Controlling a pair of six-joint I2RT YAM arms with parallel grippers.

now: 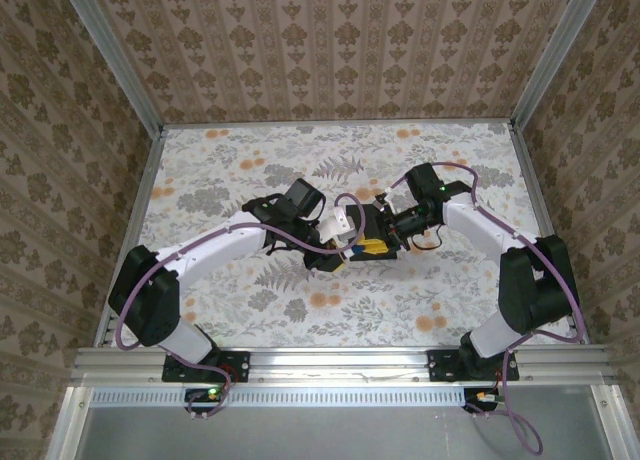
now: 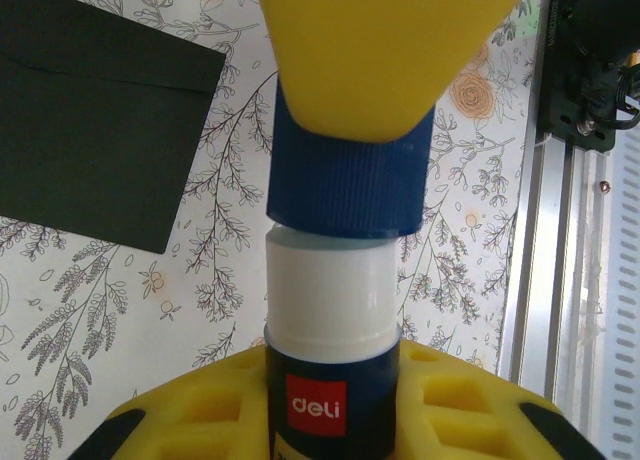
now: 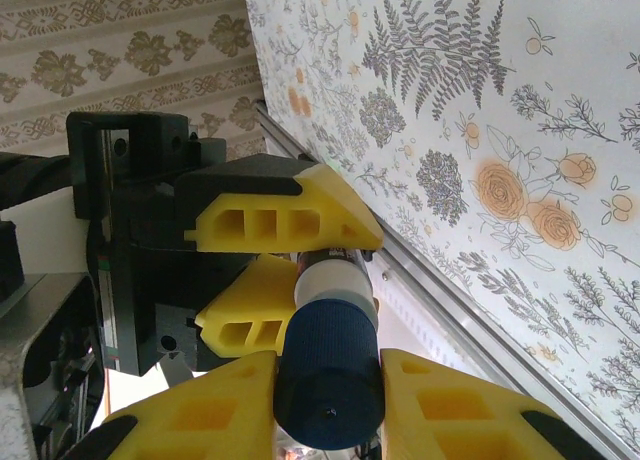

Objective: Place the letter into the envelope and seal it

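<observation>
Left wrist: glue stick [image 2: 333, 300] between left gripper [image 2: 335, 415] and right gripper [image 3: 328, 400]

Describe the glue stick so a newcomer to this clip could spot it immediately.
At the centre of the floral table the two arms meet. Between the left gripper and right gripper is the glue stick: a navy tube with a ribbed blue cap and red deli label, unlike the flat black envelope nearby.
</observation>
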